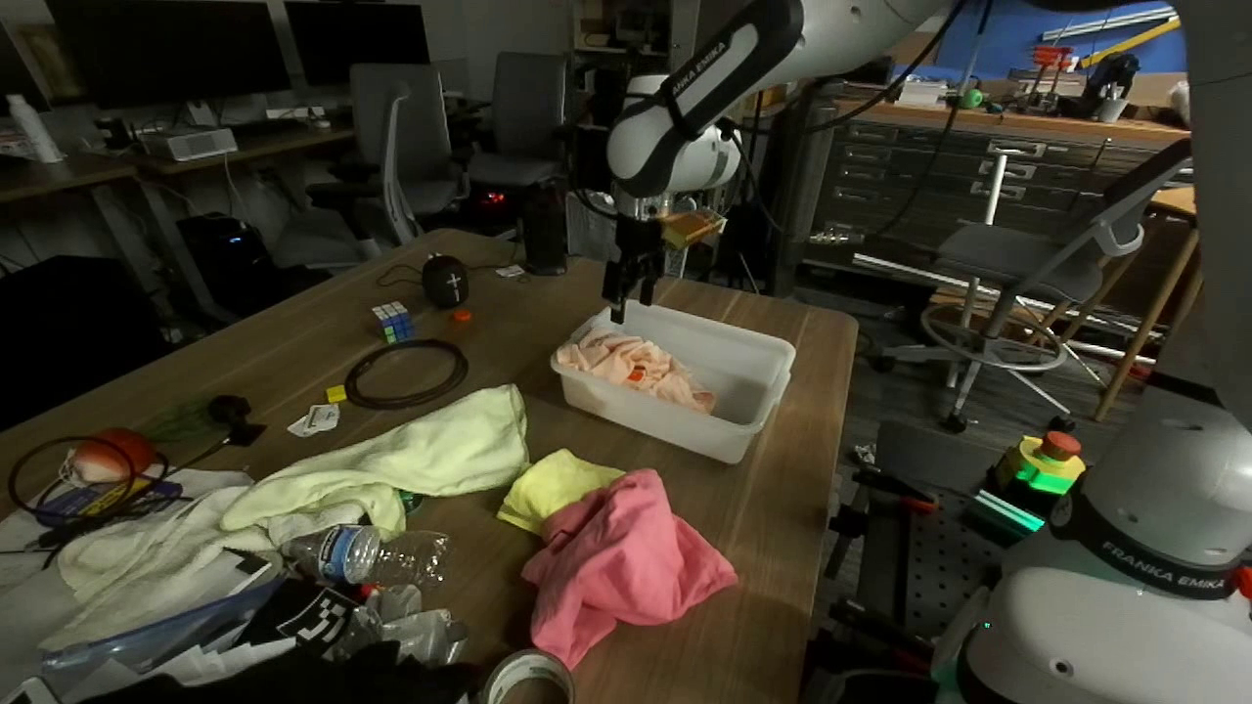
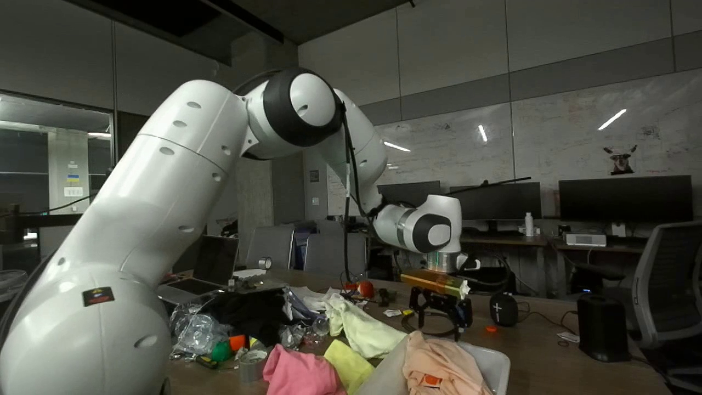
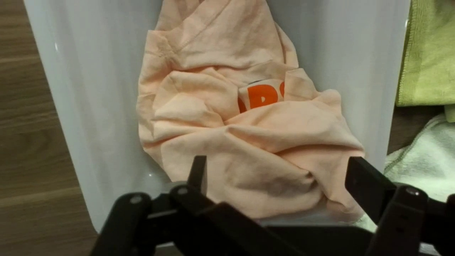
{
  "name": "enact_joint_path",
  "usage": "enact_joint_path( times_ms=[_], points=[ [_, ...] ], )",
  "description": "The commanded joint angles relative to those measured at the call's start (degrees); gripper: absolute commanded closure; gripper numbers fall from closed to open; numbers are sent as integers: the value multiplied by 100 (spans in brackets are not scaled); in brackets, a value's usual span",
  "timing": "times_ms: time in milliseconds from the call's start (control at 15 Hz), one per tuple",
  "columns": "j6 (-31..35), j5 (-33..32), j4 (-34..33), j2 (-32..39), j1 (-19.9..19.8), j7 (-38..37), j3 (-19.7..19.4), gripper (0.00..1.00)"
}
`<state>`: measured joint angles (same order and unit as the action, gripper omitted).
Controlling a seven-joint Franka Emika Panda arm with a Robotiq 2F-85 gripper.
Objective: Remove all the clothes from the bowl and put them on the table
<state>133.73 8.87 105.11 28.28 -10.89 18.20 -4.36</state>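
Made out orange lettering in the wrist view, on the crumpled, soft peach cloth (image 3: 245,142) inside the smooth, rectangular plastic tub (image 3: 355,42). Saw the end effector (image 3: 279,174) spread wide over it. Glimpsed, in both exterior views, the bunched pink cloth (image 1: 626,557) against the fuzzy yellow cloth (image 1: 558,484), both on the grained wooden tabletop (image 1: 773,533).
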Motion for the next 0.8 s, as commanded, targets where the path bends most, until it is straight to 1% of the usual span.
enact_joint_path(
  times_ms=[0,267,467,733],
  points=[
    [-555,135,-710,560,-192,-273,154,0],
    [-1004,222,-1106,935,-244,-594,211,0],
    [-1292,361,-1323,1089,-284,-759,267,0],
    [-1508,429,-1560,1321,-264,-942,268,0]
  ],
)
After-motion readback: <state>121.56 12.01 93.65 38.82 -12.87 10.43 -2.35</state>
